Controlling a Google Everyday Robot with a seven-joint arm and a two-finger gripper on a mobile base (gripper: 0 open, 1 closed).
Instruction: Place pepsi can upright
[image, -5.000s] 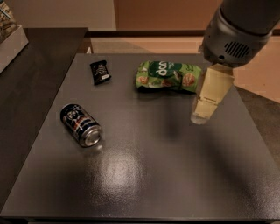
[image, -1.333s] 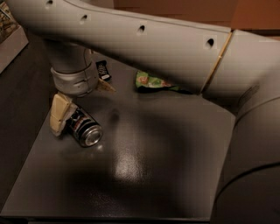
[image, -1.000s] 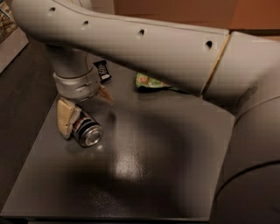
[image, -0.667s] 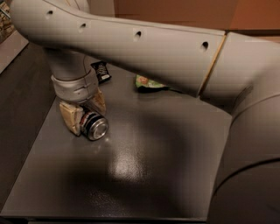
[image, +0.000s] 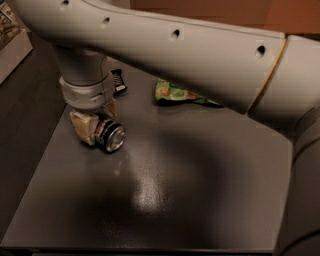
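Note:
The pepsi can (image: 111, 136) is on its side over the left of the dark grey table (image: 190, 190), its silver end facing the front right. My gripper (image: 95, 122) comes down from above and straddles the can. One cream finger (image: 80, 129) presses on the can's left side. The other finger (image: 111, 107) is behind it. The gripper looks shut on the can, and the can is just off the table. My big white arm spans the top of the view and the gripper hides much of the can's body.
A green snack bag (image: 175, 93) lies at the table's back, partly under the arm. A small black wrapped packet (image: 118, 80) lies behind the gripper. A light box (image: 12, 35) stands off the table at the far left. The table's front edge runs along the bottom.
The gripper swung from the back right to the can, lowered over it, and its fingers closed around it. The can shifted slightly to the right.

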